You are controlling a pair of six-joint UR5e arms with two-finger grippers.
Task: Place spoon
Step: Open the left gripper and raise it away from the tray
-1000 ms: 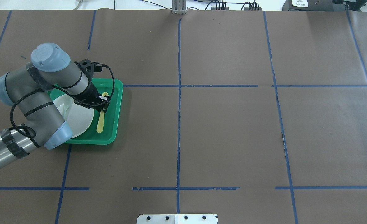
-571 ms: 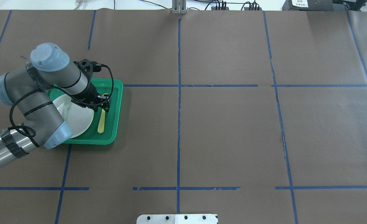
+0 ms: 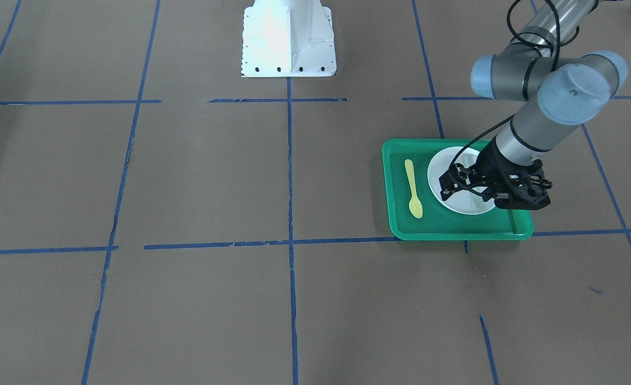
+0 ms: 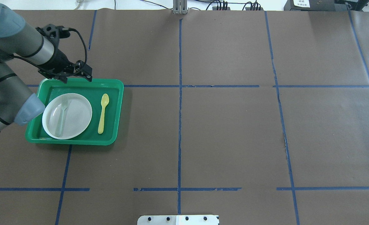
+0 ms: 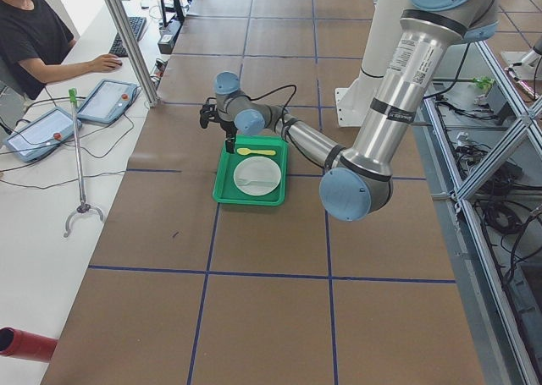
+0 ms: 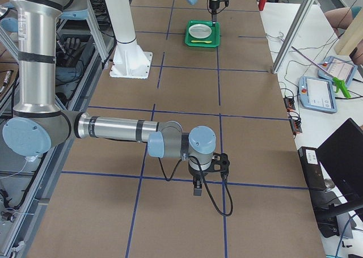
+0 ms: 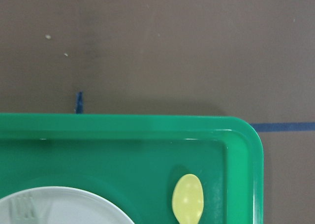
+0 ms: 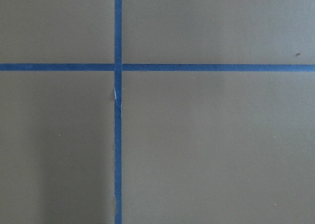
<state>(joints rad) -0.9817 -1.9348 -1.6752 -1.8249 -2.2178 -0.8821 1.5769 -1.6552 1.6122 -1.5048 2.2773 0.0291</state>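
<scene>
The yellow spoon [image 4: 103, 114] lies flat in the green tray [image 4: 117, 93], right of the white plate [image 4: 75, 117], and nothing holds it. It also shows in the front-facing view [image 3: 413, 188], and its bowl shows in the left wrist view [image 7: 187, 199]. My left gripper [image 4: 76, 77] hangs open and empty above the tray's far edge, clear of the spoon; in the front-facing view [image 3: 449, 183] it appears over the plate [image 3: 457, 206]. My right gripper [image 6: 195, 187] shows only in the exterior right view, far from the tray; it is empty, and I cannot tell whether it is open.
A pale grey-green fork [image 4: 61, 117] lies on the plate. The tray sits at the table's left. Brown paper with blue tape lines [image 4: 179, 93] covers the table. The robot's white base [image 3: 289, 40] stands at the near edge.
My left gripper has lifted off the spoon and pulled back to the tray's far left edge. The spoon stays in the tray beside the plate, and the plate and fork are uncovered.
</scene>
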